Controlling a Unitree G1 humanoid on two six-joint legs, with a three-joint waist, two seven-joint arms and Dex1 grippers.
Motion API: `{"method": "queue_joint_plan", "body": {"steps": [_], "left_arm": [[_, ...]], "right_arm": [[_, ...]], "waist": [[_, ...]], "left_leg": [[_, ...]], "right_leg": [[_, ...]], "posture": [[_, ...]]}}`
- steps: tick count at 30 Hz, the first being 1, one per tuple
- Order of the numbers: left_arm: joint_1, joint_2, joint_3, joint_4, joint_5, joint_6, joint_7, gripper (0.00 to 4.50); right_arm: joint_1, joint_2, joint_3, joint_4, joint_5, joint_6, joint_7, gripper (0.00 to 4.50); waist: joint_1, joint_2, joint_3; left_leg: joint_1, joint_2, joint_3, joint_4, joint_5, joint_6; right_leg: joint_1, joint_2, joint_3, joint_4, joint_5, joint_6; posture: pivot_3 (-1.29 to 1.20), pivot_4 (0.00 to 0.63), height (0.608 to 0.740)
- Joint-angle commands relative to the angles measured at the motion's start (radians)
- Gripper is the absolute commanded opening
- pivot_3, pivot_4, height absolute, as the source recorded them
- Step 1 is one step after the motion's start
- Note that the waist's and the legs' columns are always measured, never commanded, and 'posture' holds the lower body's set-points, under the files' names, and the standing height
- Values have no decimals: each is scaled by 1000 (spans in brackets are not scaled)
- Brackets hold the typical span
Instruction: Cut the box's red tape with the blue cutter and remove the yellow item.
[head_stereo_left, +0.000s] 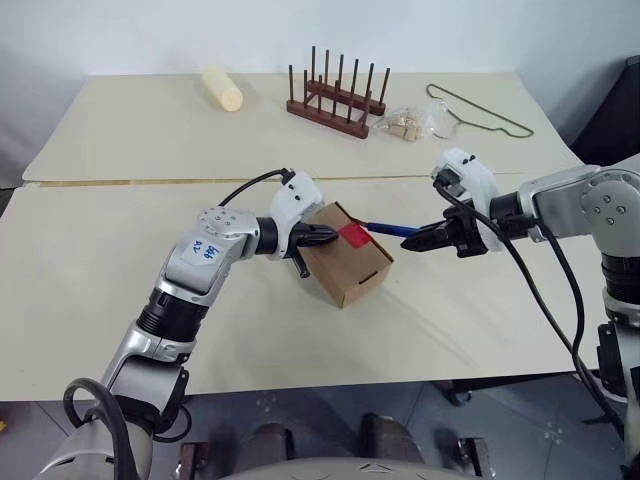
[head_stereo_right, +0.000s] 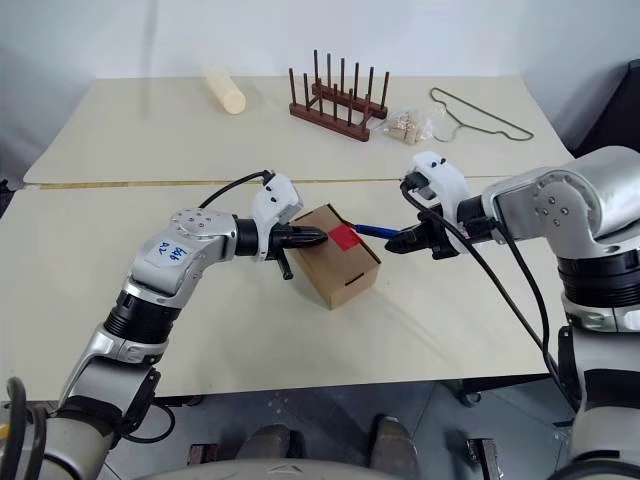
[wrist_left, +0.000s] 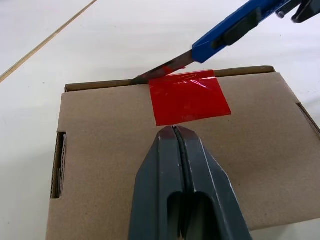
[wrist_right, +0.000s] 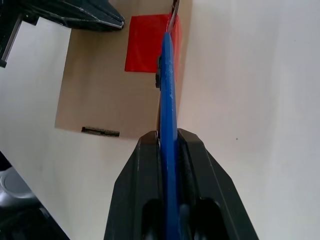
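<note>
The box, a small brown cardboard one with its lid down, sits on the cream table near the middle of the head camera's picture, turned at an angle to the table edge. The red tape lies across the lid's far edge, on the side facing 2 o'clock.

The left pincer comes in from 9 o'clock with its two black fingers pressed together, empty, and their tips rest on the lid just short of the tape. In the left wrist view the joined fingertips touch the tape's near edge.

The right pincer reaches in from 3 o'clock, clamped on the blue cutter, which runs from it toward the box at 9 o'clock. In the right wrist view the cutter's blue body sits between the two fingers and extends to the tape's edge. The left wrist view shows its bare metal blade lying along the lid seam, with its tip just past the tape's corner and the blade touching the tape's folded edge.

At the table's far side, around 12 o'clock, stand a dark wooden peg rack, a pale cream cylinder at 11 o'clock, a clear bag of small wooden pieces and a wire hanger toward 1 o'clock.
</note>
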Motion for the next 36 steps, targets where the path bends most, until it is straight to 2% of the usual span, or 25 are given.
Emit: {"method": "queue_joint_plan", "body": {"steps": [1,4,9,17,26,36], "left_arm": [[31,-5,-28,0,16,16,-1,0],[36,-4,-26,-4,16,18,3,0],[51,-1,-22,-14,16,26,12,0],[69,-10,-24,-23,17,31,26,0],[78,-12,-14,-23,17,37,37,0],[72,-18,-16,-2,20,30,35,0]], "right_arm": [[-33,9,36,-6,0,5,-10,111],[-50,9,49,6,7,5,-13,111],[-111,-9,81,59,121,5,-32,111],[-153,-95,193,107,295,5,-89,111],[-111,-238,253,40,432,5,-139,111],[-96,-344,281,-2,564,5,-194,111]], "waist": [[-1,0,0],[-4,0,0],[-8,0,0],[-5,0,0],[6,0,0],[4,0,0]], "left_leg": [[0,0,0,0,0,0],[0,0,0,0,0,0],[0,0,0,0,0,0],[0,0,0,-1,0,0],[-1,0,0,-1,0,0],[0,0,0,-1,0,1]], "right_leg": [[0,0,0,0,0,0],[0,0,0,0,0,0],[0,0,0,0,0,0],[0,0,0,-1,0,0],[0,0,0,-2,0,0],[0,0,0,-2,0,0]], "posture": [[0,150,740],[0,150,740],[0,150,740],[0,150,740],[0,150,740],[0,150,740]]}}
